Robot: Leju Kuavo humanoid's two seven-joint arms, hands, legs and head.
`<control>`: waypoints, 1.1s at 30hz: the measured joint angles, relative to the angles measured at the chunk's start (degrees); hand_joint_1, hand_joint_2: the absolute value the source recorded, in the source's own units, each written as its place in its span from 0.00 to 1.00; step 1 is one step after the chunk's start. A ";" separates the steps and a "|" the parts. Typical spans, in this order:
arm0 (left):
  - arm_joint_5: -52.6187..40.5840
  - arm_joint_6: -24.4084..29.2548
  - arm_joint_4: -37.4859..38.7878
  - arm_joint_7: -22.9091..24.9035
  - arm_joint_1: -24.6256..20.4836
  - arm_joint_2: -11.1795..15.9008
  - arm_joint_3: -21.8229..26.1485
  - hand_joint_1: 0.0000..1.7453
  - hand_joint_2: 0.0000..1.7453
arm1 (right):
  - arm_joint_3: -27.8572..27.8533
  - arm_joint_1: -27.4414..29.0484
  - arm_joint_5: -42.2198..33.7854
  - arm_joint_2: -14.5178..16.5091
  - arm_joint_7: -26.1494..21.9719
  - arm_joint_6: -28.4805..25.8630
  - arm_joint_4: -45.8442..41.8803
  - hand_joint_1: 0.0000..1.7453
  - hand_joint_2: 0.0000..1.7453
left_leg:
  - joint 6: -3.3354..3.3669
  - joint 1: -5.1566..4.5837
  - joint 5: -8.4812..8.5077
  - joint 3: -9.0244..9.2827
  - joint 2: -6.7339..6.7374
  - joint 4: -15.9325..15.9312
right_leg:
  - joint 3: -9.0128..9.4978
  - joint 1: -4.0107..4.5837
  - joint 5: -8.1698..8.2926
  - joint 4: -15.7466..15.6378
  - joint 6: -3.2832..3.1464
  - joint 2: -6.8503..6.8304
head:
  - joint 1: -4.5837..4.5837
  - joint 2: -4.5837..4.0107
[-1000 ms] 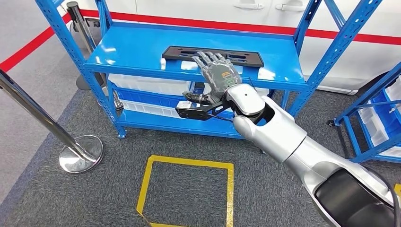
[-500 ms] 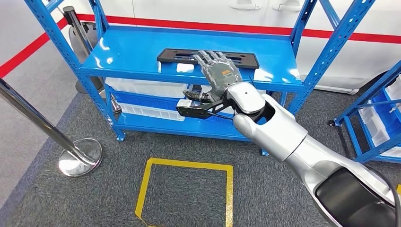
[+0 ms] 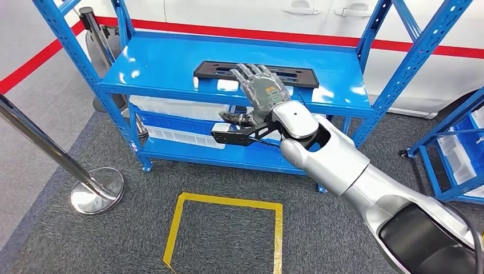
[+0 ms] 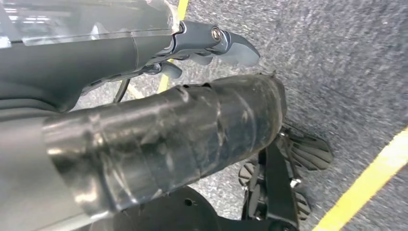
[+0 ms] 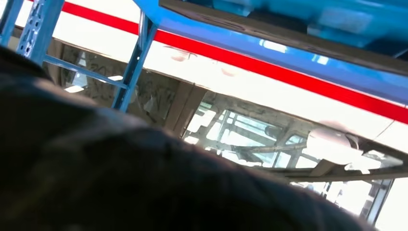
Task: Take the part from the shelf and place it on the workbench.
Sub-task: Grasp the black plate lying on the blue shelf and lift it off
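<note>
The part point(image 3: 302, 76) is a long flat black plate with slots, lying on the top board of the blue shelf point(image 3: 165, 63) in the head view. My right hand point(image 3: 263, 91) reaches in from the lower right, palm down, with its fingers point(image 3: 251, 71) stretched flat over the part's near edge. It holds nothing, and I cannot tell whether it touches the part. My left hand point(image 4: 168, 130) hangs above the grey carpet in the left wrist view, its dark fingers point(image 4: 226, 41) loosely bent around nothing.
White bins point(image 3: 182, 105) sit on the shelf's lower boards. A chrome stanchion point(image 3: 97, 188) stands at the left and a second blue rack point(image 3: 451, 154) at the right. A yellow taped square point(image 3: 228, 228) marks the carpet before the shelf.
The whole head view has shifted a little. My right hand stays stretched over the part's near edge with hardly any movement.
</note>
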 joint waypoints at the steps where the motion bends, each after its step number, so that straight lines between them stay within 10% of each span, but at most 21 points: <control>1: 0.00 -0.01 0.00 -0.04 -0.05 0.00 0.02 0.00 0.00 | 0.02 -0.03 0.01 0.03 -0.02 0.01 0.03 0.00 0.00 | -0.28 -0.07 -0.06 -0.01 0.01 -0.07 | 0.18 0.21 -0.40 -0.37 -0.23 0.03 | -0.02 0.00; 5: 0.00 -0.09 -0.01 -0.19 -0.22 0.03 0.04 0.00 0.00 | 0.04 -0.22 0.03 0.10 -0.05 0.01 0.10 0.00 0.00 | -1.38 0.05 -1.68 -0.63 0.15 1.96 | 1.13 -0.02 -0.58 -1.45 -1.72 0.04 | -0.07 0.00; 8: -0.02 -0.15 -0.01 -0.28 -0.19 0.02 0.05 0.00 0.00 | 0.16 -0.30 0.03 0.24 -0.08 0.02 0.19 0.00 0.00 | -1.67 0.05 -6.00 -6.50 0.17 12.72 | 1.64 0.21 -1.02 -1.52 -2.70 0.01 | -0.13 0.01; 10: -0.12 -0.17 0.00 -0.32 -0.17 0.01 0.05 0.00 0.00 | 0.31 -0.12 0.03 0.26 -0.08 0.02 0.36 0.00 0.00 | -1.69 0.05 -5.97 -9.35 0.18 16.54 | 1.92 0.55 -1.47 -1.30 -2.92 0.04 | -0.11 0.00; 15: -0.39 -0.13 0.00 -0.41 0.02 0.18 0.05 0.00 0.00 | 0.37 -0.04 0.03 0.25 -0.08 0.02 0.60 0.00 0.00 | -0.52 -0.38 2.07 -3.16 0.16 1.92 | 3.17 1.07 -3.02 -0.63 -2.35 0.23 | -0.08 0.00; 20: -0.53 -0.13 0.00 -0.47 -0.08 0.14 0.06 0.00 0.00 | 0.37 -0.15 0.04 0.22 -0.15 -0.02 0.71 0.00 0.00 | 0.38 -0.12 1.81 -1.94 0.19 0.01 | 2.61 1.05 -4.40 0.78 -1.04 0.17 | -0.04 0.00; 25: -0.56 -0.15 0.00 -0.33 -0.05 0.12 0.07 0.00 0.00 | 0.39 0.14 0.05 0.01 -0.15 -0.01 1.00 0.00 0.00 | 0.92 0.12 1.27 -1.28 0.21 -0.24 | -5.85 -0.06 -8.94 15.20 0.27 0.15 | 0.01 0.01; 29: -0.70 -0.20 0.00 -0.27 0.05 0.10 0.09 0.00 0.00 | 0.38 0.23 0.05 -0.13 -0.14 -0.02 1.29 0.00 0.00 | 0.15 0.33 0.05 -0.26 0.07 0.25 | -2.03 -0.61 -0.94 4.14 0.62 0.03 | 0.02 -0.01; 33: -0.70 -0.23 0.00 -0.10 -0.17 0.09 0.22 0.00 0.00 | 0.42 0.18 0.12 -0.17 -0.16 0.00 1.50 0.00 0.00 | -1.14 0.12 -0.22 -0.46 0.02 0.17 | -0.27 -0.14 -0.89 -0.02 -0.53 0.17 | -0.11 0.01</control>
